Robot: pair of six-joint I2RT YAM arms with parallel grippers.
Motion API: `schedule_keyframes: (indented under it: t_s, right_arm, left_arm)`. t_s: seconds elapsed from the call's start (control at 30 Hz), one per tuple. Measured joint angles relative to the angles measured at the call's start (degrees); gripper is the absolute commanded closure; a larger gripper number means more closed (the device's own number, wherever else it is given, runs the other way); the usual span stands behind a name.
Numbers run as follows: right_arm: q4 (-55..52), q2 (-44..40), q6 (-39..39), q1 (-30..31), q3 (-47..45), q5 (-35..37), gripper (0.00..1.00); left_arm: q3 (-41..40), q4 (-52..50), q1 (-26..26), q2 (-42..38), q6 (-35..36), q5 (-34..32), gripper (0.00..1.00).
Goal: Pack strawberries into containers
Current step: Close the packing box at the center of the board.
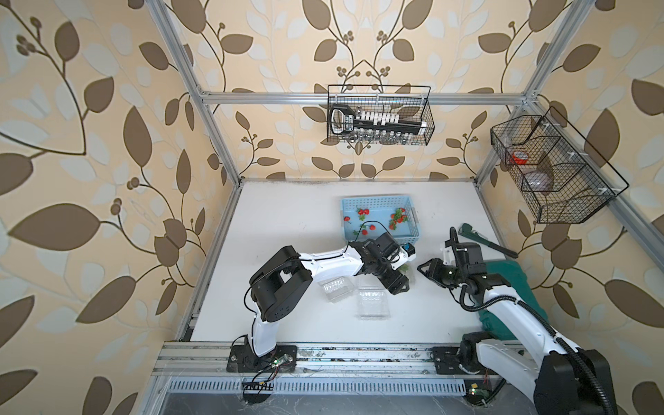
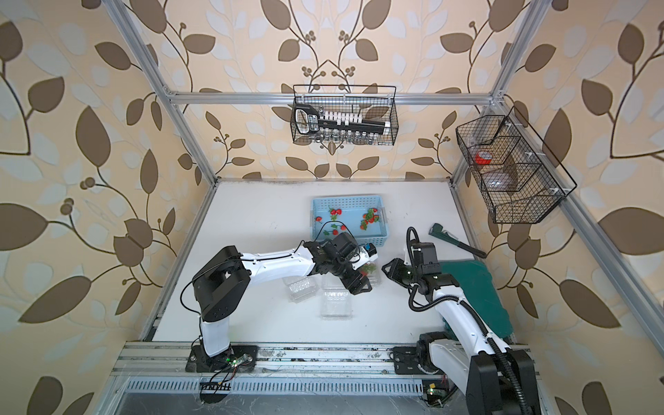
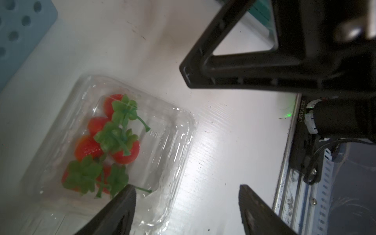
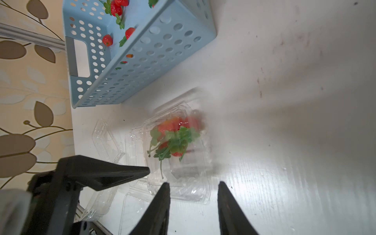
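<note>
Strawberries (image 1: 363, 212) in the basket (image 1: 377, 201) behind, others in a container (image 3: 173, 132) before it, two more containers (image 1: 336, 287) (image 1: 373, 304) left of that

**Even light overhead, smear at my right wrist**

Both top views are bright and evenly lit from above. The white worktop (image 1: 287, 222) carries only faint, soft shadows under my arms. The wide lens bows the aluminium frame posts (image 1: 212, 125) and stretches the wallpaper toward the edges.

In my left wrist view, my left fingers (image 3: 118, 213) sit too near to be sharp. The clamshell container (image 3: 177, 142) glints with small highlights, and the worktop beside it shines in a pale streak.

My right wrist view is motion-smeared. The strawberries (image 4: 173, 126) run into red-green streaks, and my right fingers (image 4: 158, 213) show as dark, soft-edged wedges. Broad grey shadows cross the worktop there.
</note>
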Motion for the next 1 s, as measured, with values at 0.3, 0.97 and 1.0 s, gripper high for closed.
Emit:
schedule_keyframes:
  t_s: [0.3,0.97,1.0]
  right_arm:
    - [2.5,4.1,-0.8,1.0,-1.6,-1.4,0.60]
    - [9.2,6.6,1.3,6.2,-6.6,-0.3,0.71]
    - [9.6,6.4,1.5,6.2,-6.9,-0.4,0.72]
  left_arm:
    - [0.7,-1.1,-0.4,0.2,1.7,-1.7,0.20]
    - [1.3,-1.5,-0.4,0.7,2.5,-2.6,0.22]
    - [1.3,-1.5,-0.4,0.7,2.5,-2.6,0.22]
